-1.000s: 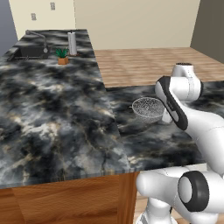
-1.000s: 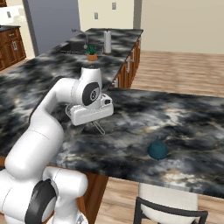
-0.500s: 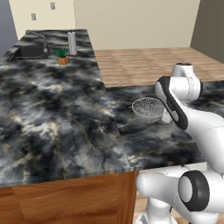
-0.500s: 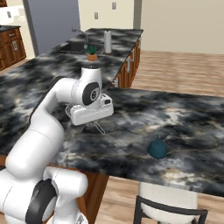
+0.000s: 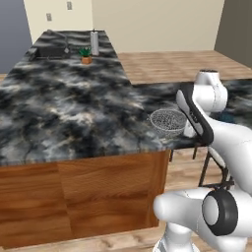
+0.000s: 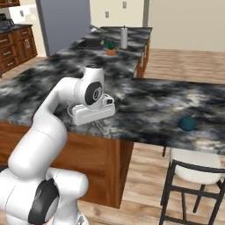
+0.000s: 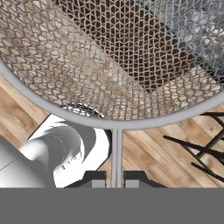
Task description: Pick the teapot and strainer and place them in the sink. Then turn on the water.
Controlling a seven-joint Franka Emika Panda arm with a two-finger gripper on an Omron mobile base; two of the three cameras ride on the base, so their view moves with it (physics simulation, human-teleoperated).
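At the near edge of the tabletop (image 5: 74, 113), the strainer (image 5: 169, 121) hangs level in the robot's grip, its mesh bowl pointing away from the arm and out over the wooden floor. From the hand view, the strainer's thin straight handle runs down between the two dark fingertips (image 7: 94, 179), and the pincer (image 7: 116, 179) is closed on it. Through the mesh in that view, brown cabinet front and wooden floorboards are visible, so part of the bowl stands out past the tabletop's edge.

Compared with half a second ago, both base views have shifted as a whole: the cameras have drawn back with the base. The wooden cabinet front under the tabletop now takes up much more of the left base view, and a chair (image 6: 193, 176) with a pale seat and dark frame shows more fully in the right base view. The strainer's place relative to the arm is unchanged, and the grip on its handle is unchanged.

The teapot (image 6: 187, 123) sits upright on the tabletop, off to the arm's right and well apart from the strainer, on the stretch of tabletop above the chair.

The sink (image 5: 49, 50) lies at the far end of the tabletop, well apart from both items. A small potted plant (image 5: 86, 55) stands just beside the sink, and a pale upright cylinder (image 5: 94, 43) stands near the plant, further back.
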